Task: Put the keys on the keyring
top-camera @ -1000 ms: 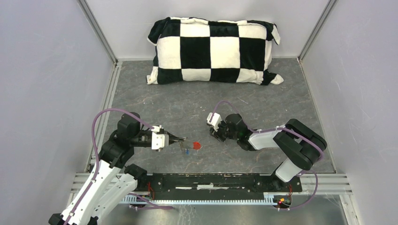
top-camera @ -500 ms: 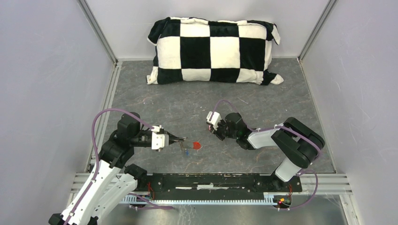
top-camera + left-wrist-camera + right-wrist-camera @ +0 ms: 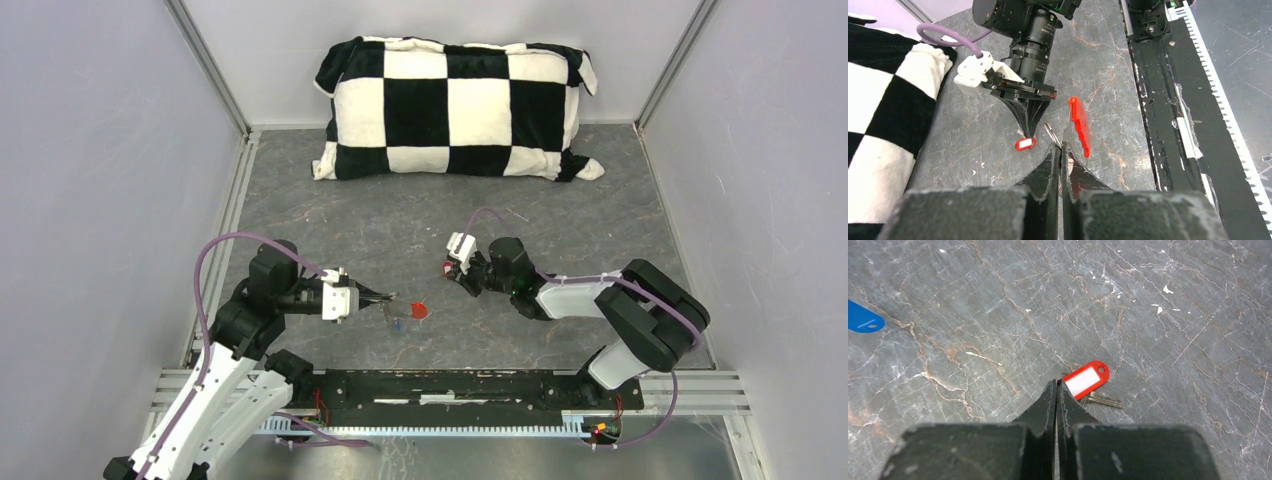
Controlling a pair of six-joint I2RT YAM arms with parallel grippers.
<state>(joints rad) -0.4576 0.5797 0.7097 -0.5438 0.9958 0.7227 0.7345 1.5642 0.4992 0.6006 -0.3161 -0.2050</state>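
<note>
Lying just beside the right gripper (image 3: 1056, 384) is one red-tagged key (image 3: 1088, 381).

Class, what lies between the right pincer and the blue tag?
Only bare grey table, seen in the right wrist view, separates the right pincer from the blue tag.

Silver key (image 3: 1105, 401) with red-and-white tag (image 3: 1087, 380) lies flat, blue tag (image 3: 863, 322) well apart.
</note>
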